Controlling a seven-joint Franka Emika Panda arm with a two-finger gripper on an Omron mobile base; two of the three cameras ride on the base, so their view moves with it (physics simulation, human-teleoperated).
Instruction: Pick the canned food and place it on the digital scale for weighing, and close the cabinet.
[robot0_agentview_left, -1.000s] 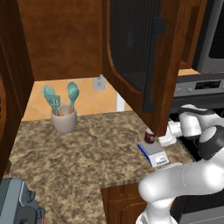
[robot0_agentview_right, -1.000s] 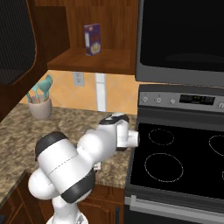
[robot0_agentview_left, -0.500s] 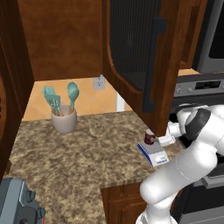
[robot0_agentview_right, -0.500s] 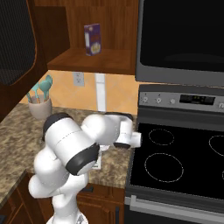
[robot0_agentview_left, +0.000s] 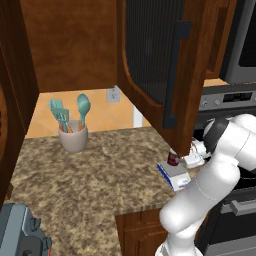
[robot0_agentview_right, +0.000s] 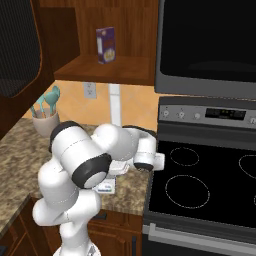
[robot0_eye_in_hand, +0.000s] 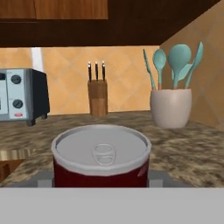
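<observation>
The canned food (robot0_agentview_left: 172, 159), dark red with a silvery top (robot0_eye_in_hand: 101, 148), stands upright on the digital scale (robot0_agentview_left: 174, 176), whose grey platform (robot0_eye_in_hand: 164, 179) shows on both sides of it. My gripper (robot0_agentview_left: 184, 158) reaches in from the right, level with the can, and is shut on it; its fingertips are hidden. The scale's white front panel (robot0_agentview_right: 105, 188) peeks out under my arm. The cabinet door (robot0_agentview_left: 161, 65) hangs open right above the can, its dark bar handle (robot0_agentview_left: 173, 75) facing me.
A beige cup of teal utensils (robot0_agentview_left: 73, 136) stands at the back of the granite counter (robot0_agentview_left: 90, 185). A stove (robot0_agentview_right: 200, 187) lies to the right under a microwave (robot0_agentview_right: 210, 45). A box (robot0_agentview_right: 105, 45) sits on the cabinet shelf. A toaster oven (robot0_eye_in_hand: 22, 94) and knife block (robot0_eye_in_hand: 97, 96) stand farther along.
My arm's elbow has swung up and to the right. The can has shifted slightly to the right and the scale stays where it was, with the hand still at the can.
</observation>
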